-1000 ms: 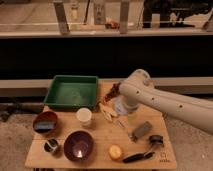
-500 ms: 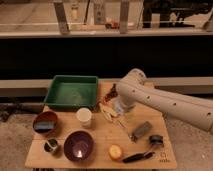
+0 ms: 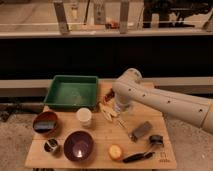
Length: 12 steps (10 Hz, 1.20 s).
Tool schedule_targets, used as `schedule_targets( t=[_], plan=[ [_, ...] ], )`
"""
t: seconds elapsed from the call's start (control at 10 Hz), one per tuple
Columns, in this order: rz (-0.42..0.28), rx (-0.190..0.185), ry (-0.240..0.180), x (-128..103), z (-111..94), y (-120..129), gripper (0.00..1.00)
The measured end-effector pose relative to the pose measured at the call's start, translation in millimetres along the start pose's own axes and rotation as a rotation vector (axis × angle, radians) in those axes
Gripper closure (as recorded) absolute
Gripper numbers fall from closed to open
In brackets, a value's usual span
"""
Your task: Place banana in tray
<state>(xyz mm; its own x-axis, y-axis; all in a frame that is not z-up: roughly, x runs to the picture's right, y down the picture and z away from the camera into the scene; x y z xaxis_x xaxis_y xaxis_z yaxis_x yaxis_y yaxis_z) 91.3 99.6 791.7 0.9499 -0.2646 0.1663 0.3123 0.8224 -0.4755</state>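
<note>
The banana point(image 3: 107, 111) is small and pale, and lies on the wooden table between the white cup and my wrist. The green tray point(image 3: 56, 93) stands at the table's back left with nothing in it. My white arm reaches in from the right and bends down at the elbow. My gripper point(image 3: 116, 108) hangs just right of the banana and slightly over it, close to the table. It is open and holds nothing. The wrist hides part of the fingers.
A white cup point(image 3: 84, 116) stands left of the banana. A dark red grape bunch point(image 3: 107, 95) lies behind it. In front are a brown bowl point(image 3: 45, 122), a purple bowl point(image 3: 78, 145), a small metal cup point(image 3: 51, 146), an orange fruit point(image 3: 116, 151), a grey block point(image 3: 142, 130) and a black-handled tool point(image 3: 141, 155).
My arm has shifted a little to the left and lower, which brings the gripper closer to the banana. The things on the table have not moved.
</note>
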Motion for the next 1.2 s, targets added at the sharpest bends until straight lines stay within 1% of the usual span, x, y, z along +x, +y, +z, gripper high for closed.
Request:
schedule_targets(
  t=[0.2,0.3,0.4,0.6,0.7,0.8,1.0,1.2],
  plan=[
    [-0.018,-0.001,-0.008,-5.5,16.2,-7.7,0.2],
    [-0.024,0.001,-0.006,-5.4,19.2,-11.8,0.2],
    [-0.026,0.003,-0.011,-7.0,18.5,-14.0,0.2],
    [-0.031,0.017,-0.009,-7.6,6.8,-21.8,0.2],
    [-0.038,0.018,-0.011,-13.0,3.7,-28.6,0.2],
    [-0.047,0.019,-0.014,-17.7,5.1,-32.5,0.2],
    [-0.059,0.019,-0.015,-13.3,22.8,-34.8,0.2],
    [-0.062,0.023,-0.024,-16.2,31.5,-35.9,0.2]
  ],
)
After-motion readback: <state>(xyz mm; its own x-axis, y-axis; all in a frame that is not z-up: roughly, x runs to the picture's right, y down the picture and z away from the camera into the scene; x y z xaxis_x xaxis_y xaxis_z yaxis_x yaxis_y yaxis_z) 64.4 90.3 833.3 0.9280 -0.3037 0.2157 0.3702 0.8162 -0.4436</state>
